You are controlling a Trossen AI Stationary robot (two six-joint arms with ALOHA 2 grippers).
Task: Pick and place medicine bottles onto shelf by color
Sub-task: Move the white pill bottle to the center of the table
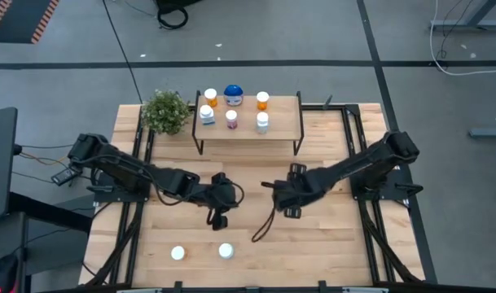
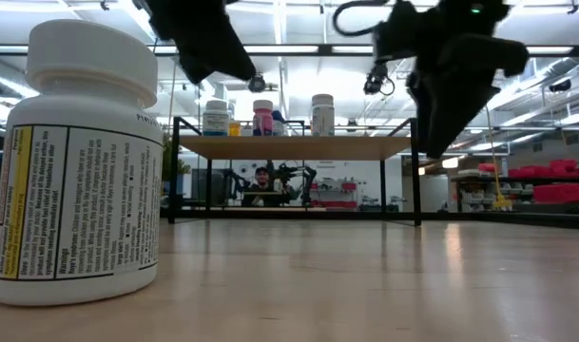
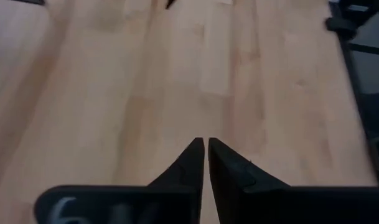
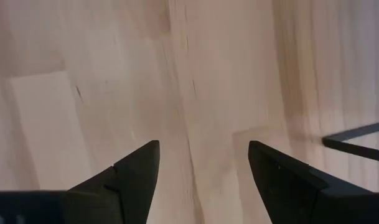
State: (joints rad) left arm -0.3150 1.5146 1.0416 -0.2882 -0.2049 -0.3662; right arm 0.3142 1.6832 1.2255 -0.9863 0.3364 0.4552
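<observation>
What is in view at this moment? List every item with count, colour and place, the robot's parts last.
Bottles on shelf: six; two orange, one wide, blue-lidded, one pink, two bluish-white; all on the board.
Bottles on table: two, white-capped; near edge of the table, apart from each other.
Shelf: one, light wood on black legs; far side of the table.
Potted plant: one, green; beside the shelf's left end.
Table: one, light wood.
Person: one, in the room beyond the shelf, low view.
Left gripper: shut, empty, over mid-table.
Right gripper: open, empty, over mid-table.
</observation>
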